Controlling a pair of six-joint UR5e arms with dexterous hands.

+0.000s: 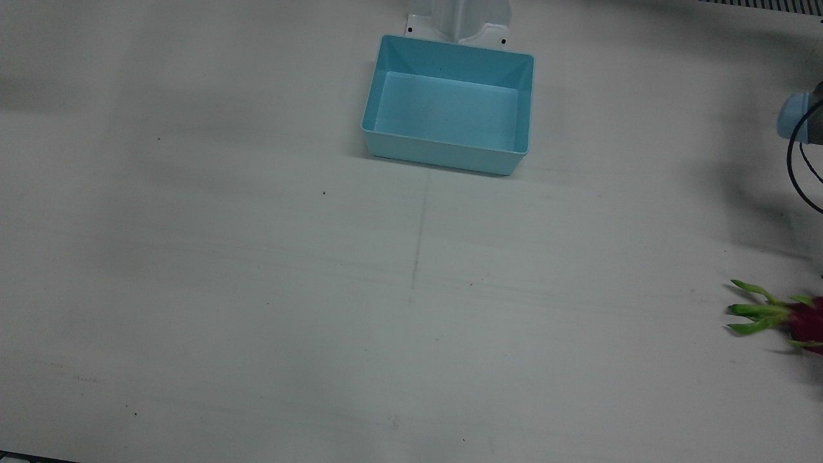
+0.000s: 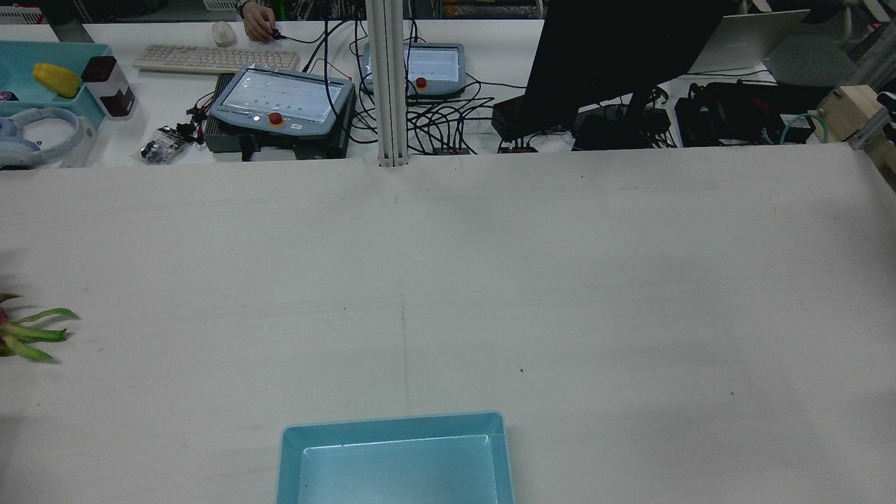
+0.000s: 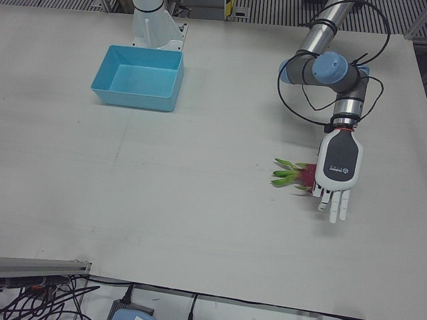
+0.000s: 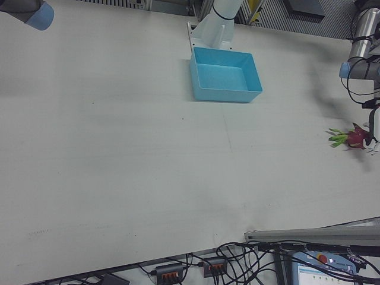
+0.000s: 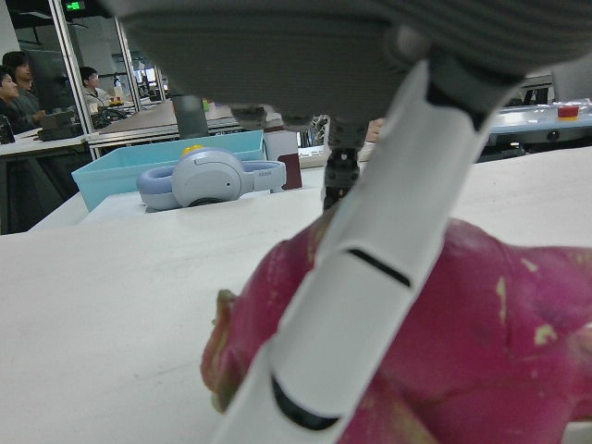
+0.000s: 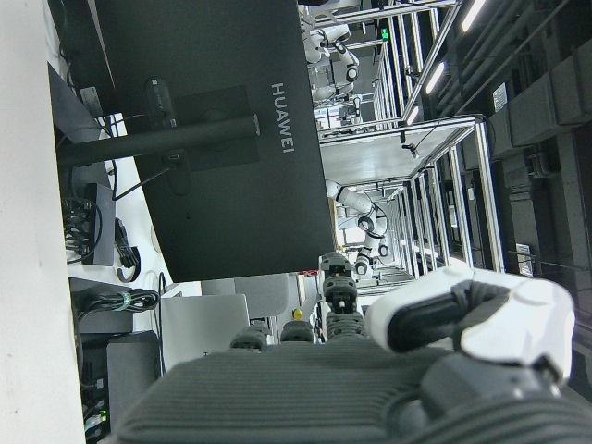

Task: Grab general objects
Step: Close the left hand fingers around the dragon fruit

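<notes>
White table [image 3: 167, 200] — left hand [image 3: 337, 170] beside dragon fruit [image 3: 303, 175]

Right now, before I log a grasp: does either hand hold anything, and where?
Nothing is clearly held. The left hand is down beside the dragon fruit with fingers extended; contact cannot be told. The right hand holds nothing.
</notes>
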